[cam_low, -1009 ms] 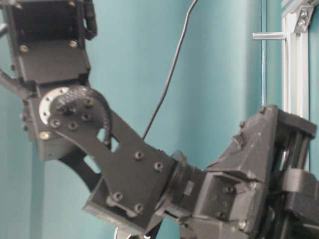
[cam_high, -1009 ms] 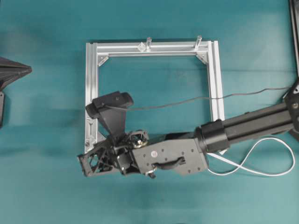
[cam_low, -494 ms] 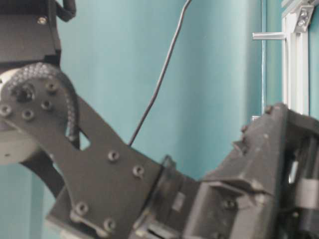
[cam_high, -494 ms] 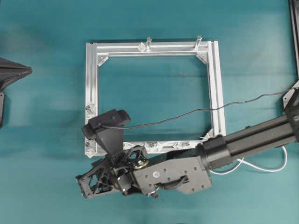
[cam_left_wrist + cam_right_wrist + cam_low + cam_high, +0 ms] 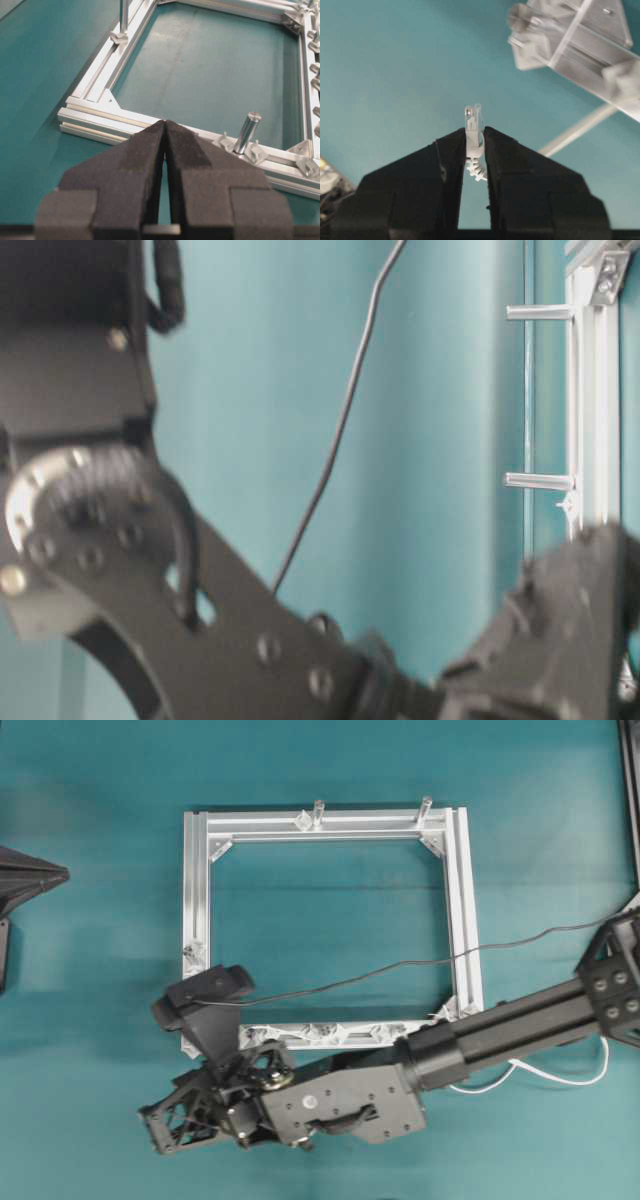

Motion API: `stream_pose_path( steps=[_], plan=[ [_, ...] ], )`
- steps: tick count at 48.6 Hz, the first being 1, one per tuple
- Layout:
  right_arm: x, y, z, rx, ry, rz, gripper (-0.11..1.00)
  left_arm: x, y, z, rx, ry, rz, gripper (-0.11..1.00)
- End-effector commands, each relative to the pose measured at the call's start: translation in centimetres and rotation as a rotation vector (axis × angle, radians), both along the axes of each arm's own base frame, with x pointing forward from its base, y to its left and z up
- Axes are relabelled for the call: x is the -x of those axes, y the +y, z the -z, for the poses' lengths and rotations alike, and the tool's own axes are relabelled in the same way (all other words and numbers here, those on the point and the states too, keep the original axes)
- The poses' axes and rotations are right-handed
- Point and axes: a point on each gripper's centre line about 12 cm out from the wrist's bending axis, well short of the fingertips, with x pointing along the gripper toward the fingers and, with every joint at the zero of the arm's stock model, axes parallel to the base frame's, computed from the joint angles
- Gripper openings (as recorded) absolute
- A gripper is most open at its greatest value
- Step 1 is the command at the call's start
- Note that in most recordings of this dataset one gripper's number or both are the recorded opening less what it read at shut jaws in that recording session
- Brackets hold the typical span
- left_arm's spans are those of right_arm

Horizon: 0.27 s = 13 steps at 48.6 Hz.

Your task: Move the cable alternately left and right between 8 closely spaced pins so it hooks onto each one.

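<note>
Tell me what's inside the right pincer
The right pincer is shut on the cable's clear plug, whose tip pokes out above the fingertips. How the cord leaves the pincer is hidden; overhead, the arm covers it.

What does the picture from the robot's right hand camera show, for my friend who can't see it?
Two black foam-padded fingers of the right gripper pinch the small clear-whitish plug of the thin white cable, which pokes up between the tips. Behind is a plain teal table, with a blurry corner of the silver aluminium frame at the top right and a pale stretch of cord below it.
</note>
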Motion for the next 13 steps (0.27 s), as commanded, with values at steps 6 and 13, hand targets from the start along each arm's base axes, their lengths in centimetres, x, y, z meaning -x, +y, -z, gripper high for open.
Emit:
stream_pose_path(
  steps=[6, 13],
  plan=[
    [-1.8, 0.0, -3.0, 0.007, -0.099, -0.042, 0.14, -0.1, -0.1, -0.4, 0.000, -0.011, 0.006, 0.00],
    [-2.7, -0.2, -3.2, 0.013, -0.118, -0.049, 0.14, -0.1, -0.1, -0.4, 0.001, -0.011, 0.010, 0.00]
  ],
)
